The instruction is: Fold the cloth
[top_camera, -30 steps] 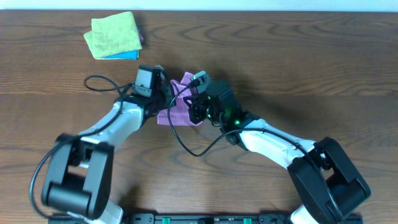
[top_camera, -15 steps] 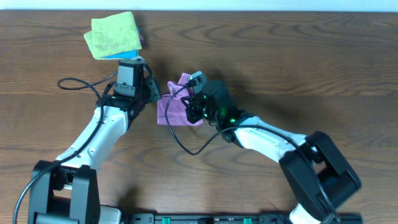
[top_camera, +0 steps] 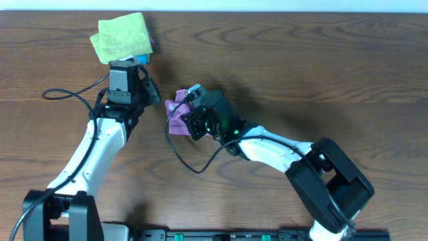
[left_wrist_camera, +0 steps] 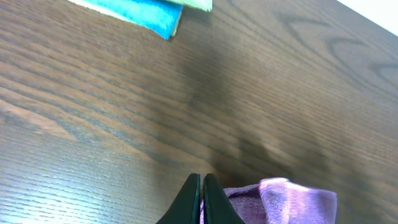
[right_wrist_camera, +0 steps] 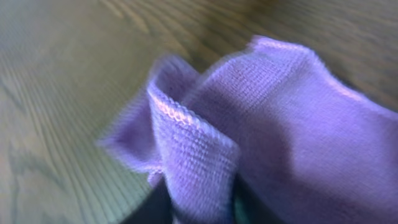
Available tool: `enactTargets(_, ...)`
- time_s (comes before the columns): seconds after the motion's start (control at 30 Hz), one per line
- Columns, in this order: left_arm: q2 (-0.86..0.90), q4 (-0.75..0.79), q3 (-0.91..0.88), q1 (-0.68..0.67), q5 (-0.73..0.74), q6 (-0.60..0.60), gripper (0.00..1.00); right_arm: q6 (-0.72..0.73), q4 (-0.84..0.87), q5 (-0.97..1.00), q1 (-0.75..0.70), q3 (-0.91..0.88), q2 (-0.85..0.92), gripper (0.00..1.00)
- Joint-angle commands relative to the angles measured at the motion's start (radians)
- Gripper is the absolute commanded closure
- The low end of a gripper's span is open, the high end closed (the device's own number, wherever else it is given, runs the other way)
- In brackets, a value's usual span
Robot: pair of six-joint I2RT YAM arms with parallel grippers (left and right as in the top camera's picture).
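Note:
The purple cloth (top_camera: 176,120) lies bunched on the wooden table near the middle. My right gripper (top_camera: 188,114) is opening on a raised fold of the cloth (right_wrist_camera: 280,118). In the right wrist view the fold fills the space between the fingers (right_wrist_camera: 200,208). My left gripper (top_camera: 155,96) is shut and empty, up and to the left of the cloth and apart from it. In the left wrist view its closed fingertips (left_wrist_camera: 202,190) show in front of the cloth's edge (left_wrist_camera: 286,199).
A yellow-green folded cloth (top_camera: 122,37) lies on a blue folded cloth (top_camera: 139,59) at the back left, just behind the left wrist. The blue cloth's corner (left_wrist_camera: 146,12) shows in the left wrist view. Cables trail from both arms.
My left gripper has drawn away from the cloth toward the back left. My right gripper has moved left, carrying a fold of the cloth over itself.

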Motion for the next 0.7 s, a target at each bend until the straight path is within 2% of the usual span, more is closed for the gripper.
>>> enactTargets(0.0, -0.025, -0.004, 0.022, 0.010, -0.012, 0.027, 0.94, -0.012, 0.002, -0.050, 0.020, 0.016, 0.014, 0.59)
enactTargets(0.13, -0.035, -0.004, 0.022, 0.011, -0.034, 0.030, 0.94, 0.008, 0.003, -0.176, 0.034, 0.023, 0.014, 0.53)
enactTargets(0.27, -0.037, -0.004, 0.022, 0.011, -0.034, 0.030, 0.95, 0.049, 0.003, -0.211, 0.048, 0.024, 0.014, 0.53)
enactTargets(0.57, -0.037, -0.003, 0.022, 0.011, -0.034, 0.029, 0.94, 0.067, -0.051, -0.252, 0.051, 0.027, 0.014, 0.43)
enactTargets(0.6, -0.038, -0.003, 0.022, 0.011, -0.034, 0.029, 0.95, 0.067, -0.053, -0.252, 0.051, 0.027, 0.014, 0.41)
enactTargets(0.67, -0.039, -0.003, 0.022, 0.011, -0.034, 0.029, 0.94, 0.067, -0.052, -0.254, 0.050, 0.027, 0.013, 0.25)
